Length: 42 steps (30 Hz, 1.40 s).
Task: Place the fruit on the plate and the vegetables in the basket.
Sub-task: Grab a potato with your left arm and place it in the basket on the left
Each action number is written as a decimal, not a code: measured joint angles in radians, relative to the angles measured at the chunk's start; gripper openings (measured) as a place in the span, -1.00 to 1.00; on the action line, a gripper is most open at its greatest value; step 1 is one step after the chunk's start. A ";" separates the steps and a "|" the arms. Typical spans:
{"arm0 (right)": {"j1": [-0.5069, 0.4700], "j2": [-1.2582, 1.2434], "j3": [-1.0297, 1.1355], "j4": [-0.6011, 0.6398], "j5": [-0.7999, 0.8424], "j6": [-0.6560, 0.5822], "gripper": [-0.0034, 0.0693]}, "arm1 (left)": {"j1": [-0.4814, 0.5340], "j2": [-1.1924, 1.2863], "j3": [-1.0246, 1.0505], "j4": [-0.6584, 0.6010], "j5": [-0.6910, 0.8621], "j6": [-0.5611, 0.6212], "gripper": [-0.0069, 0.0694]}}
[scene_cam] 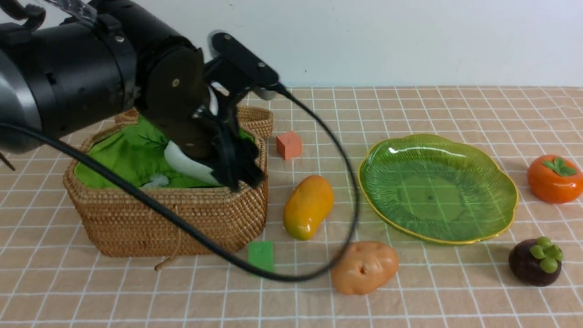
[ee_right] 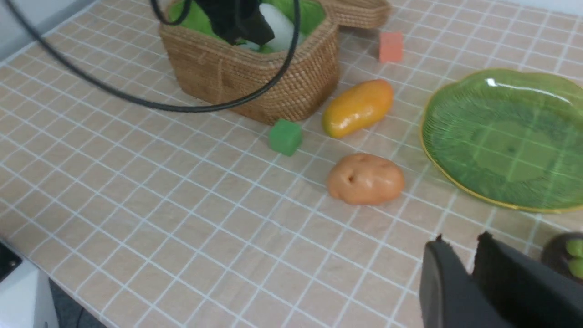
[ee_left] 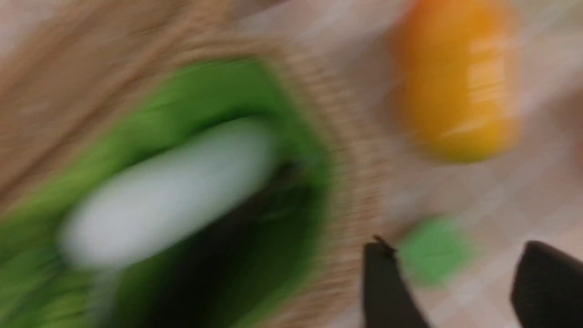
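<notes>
My left gripper (scene_cam: 245,180) hangs open and empty over the right front corner of the wicker basket (scene_cam: 173,218). The white radish (scene_cam: 186,166) lies inside on the green lining, free of the fingers (ee_left: 387,287); the left wrist view is badly blurred. The mango (scene_cam: 307,207) lies just right of the basket, and the tan potato (scene_cam: 364,267) is nearer the front. The green plate (scene_cam: 437,191) holds nothing. The persimmon (scene_cam: 554,178) and the mangosteen (scene_cam: 535,262) sit to its right. My right gripper (ee_right: 461,241) hovers part open and empty above the table near the mangosteen (ee_right: 565,257).
A small orange cube (scene_cam: 288,145) sits behind the mango. A green block (scene_cam: 261,256) lies at the basket's front right corner. The wicker lid (scene_cam: 255,119) hangs open behind the basket. My left arm's black cable (scene_cam: 350,196) loops down over the table between the mango and the plate.
</notes>
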 joint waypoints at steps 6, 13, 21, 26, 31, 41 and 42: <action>0.000 0.000 -0.007 -0.032 0.075 0.048 -0.58 | -0.155 0.132 -0.066 -0.192 0.012 -0.023 -0.33; 0.000 0.000 -0.007 0.022 0.075 0.040 -0.57 | -0.189 0.378 -0.202 -0.172 -0.021 0.034 0.34; 0.000 0.000 -0.007 0.045 0.075 0.036 -0.57 | -0.189 0.515 -0.235 -0.092 -0.150 0.304 0.87; 0.000 0.000 -0.007 0.045 0.075 0.036 -0.58 | -0.188 0.558 -0.244 -0.031 -0.187 0.325 0.72; 0.000 0.000 -0.007 0.045 0.075 0.036 -0.58 | -0.193 0.540 -0.245 0.007 -0.131 0.264 0.72; 0.000 0.000 -0.007 0.044 0.063 0.021 -0.57 | -0.137 0.148 -0.268 0.184 0.136 0.081 0.72; 0.000 0.000 -0.007 0.044 0.062 0.021 -0.57 | -0.137 0.148 -0.268 0.184 0.136 0.081 0.72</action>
